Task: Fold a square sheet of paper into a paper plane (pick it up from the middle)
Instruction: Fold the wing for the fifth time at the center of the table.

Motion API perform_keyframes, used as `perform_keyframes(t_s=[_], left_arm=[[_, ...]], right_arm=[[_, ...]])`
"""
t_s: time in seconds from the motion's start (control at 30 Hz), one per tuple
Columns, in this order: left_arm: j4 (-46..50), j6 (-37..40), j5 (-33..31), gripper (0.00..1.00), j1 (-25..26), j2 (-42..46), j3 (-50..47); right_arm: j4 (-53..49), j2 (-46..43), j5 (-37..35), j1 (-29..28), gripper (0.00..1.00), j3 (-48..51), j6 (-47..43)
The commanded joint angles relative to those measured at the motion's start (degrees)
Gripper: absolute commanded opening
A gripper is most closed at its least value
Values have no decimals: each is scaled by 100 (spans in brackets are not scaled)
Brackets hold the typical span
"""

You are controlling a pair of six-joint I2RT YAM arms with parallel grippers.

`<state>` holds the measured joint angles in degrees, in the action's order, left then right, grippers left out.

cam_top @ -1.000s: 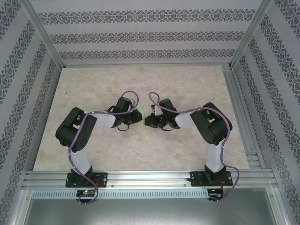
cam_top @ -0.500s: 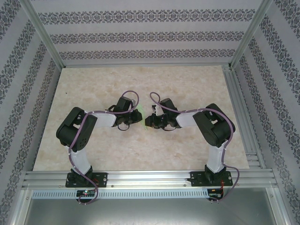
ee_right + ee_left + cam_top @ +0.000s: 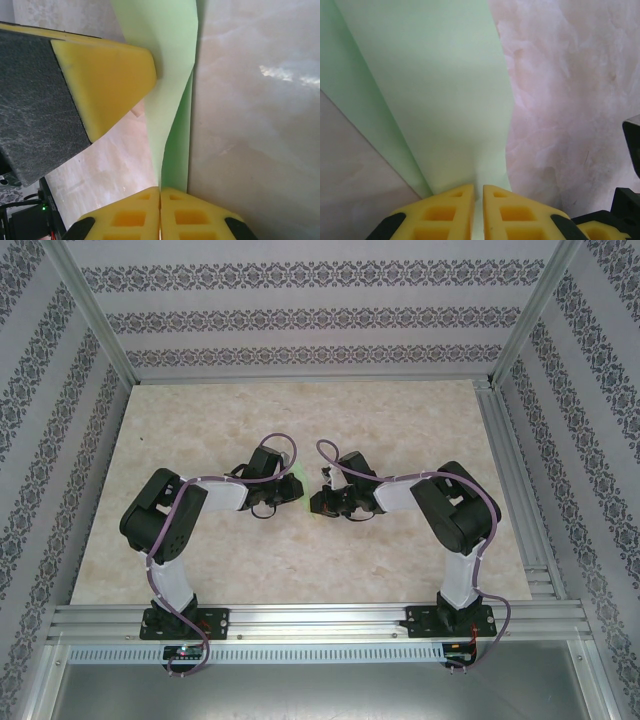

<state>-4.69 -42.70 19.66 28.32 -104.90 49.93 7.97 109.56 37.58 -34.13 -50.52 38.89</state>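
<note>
The pale green sheet of paper lies folded lengthwise between my two grippers on the middle of the table. My left gripper is shut on one end, and the paper's layers fan up and away from its yellow fingertips. From the opposite side my right gripper is shut on a narrow creased edge of the paper. A yellow finger of the left gripper shows at the upper left of the right wrist view. From above, the left gripper and right gripper nearly touch. Whether the paper has a pointed plane shape I cannot tell.
The marble-patterned tabletop stretches on all sides of the grippers. Aluminium frame rails run along the near edge and the right side. Patterned walls enclose the cell.
The right gripper shifted slightly toward the near edge of the table. The left arm and the paper have barely moved.
</note>
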Motion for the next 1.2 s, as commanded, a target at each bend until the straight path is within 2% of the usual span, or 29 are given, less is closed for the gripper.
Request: perform_keyframes(t_s=[0.0,0.43,0.77,1.17], left_arm=[[336,-58,-205,15,48,73,-3],[47,-45,91,20,43,355,33],[299,-51,4,17,44,-90,191],[607,-42,-188,16,44,-195,254]], right_arm=[[-257,8,-69,-85,6,1,-142],[-377,215,-213,-31,3,123,-163],[-495,139,-216,-41,9,129,-274],[-674,-233,-109,-67,12,379,-329]])
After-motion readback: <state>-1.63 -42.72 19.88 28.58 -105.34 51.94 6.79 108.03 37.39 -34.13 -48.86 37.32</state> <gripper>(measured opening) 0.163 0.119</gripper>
